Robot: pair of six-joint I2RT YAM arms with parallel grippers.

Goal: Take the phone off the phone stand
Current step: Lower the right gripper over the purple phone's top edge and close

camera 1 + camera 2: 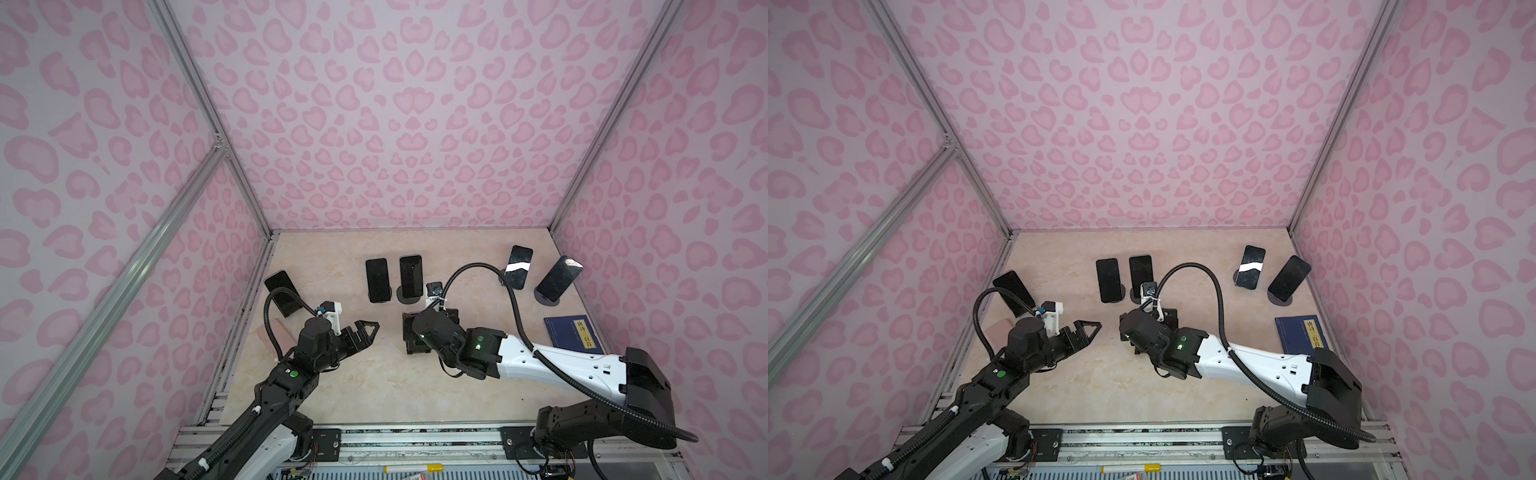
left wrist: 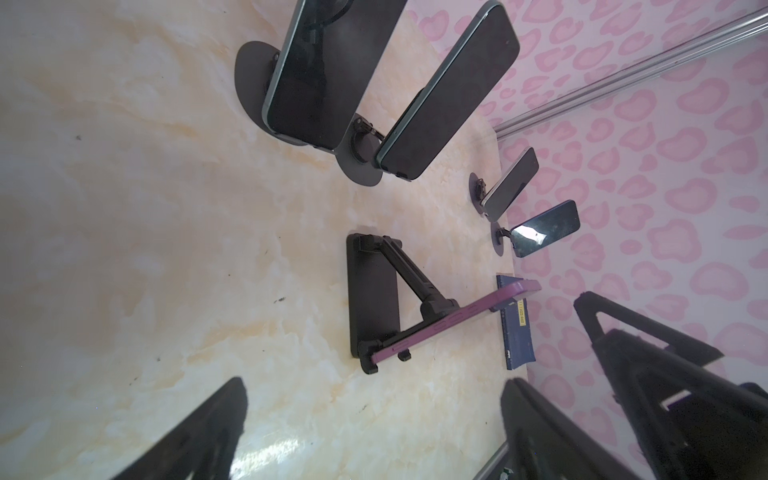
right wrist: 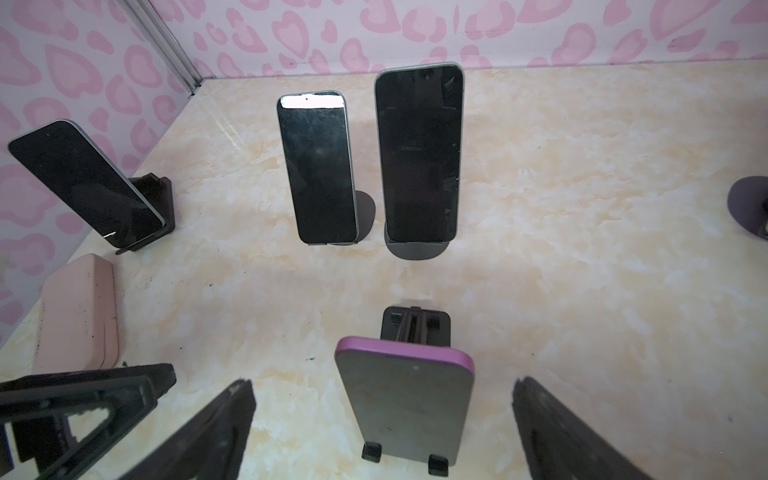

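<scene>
The purple phone (image 3: 405,399) leans on the black phone stand (image 3: 415,328), near the middle of the bench (image 1: 374,386). Its lower edge sits in the two small hooks of the stand. The right jaws are released and spread wide, one on each side of the phone, not touching it. The left jaws are released too and hold nothing, near the stand on its left. Other dark phones (image 3: 320,166) stand farther back, and a blue book (image 1: 573,334) lies at the right.
</scene>
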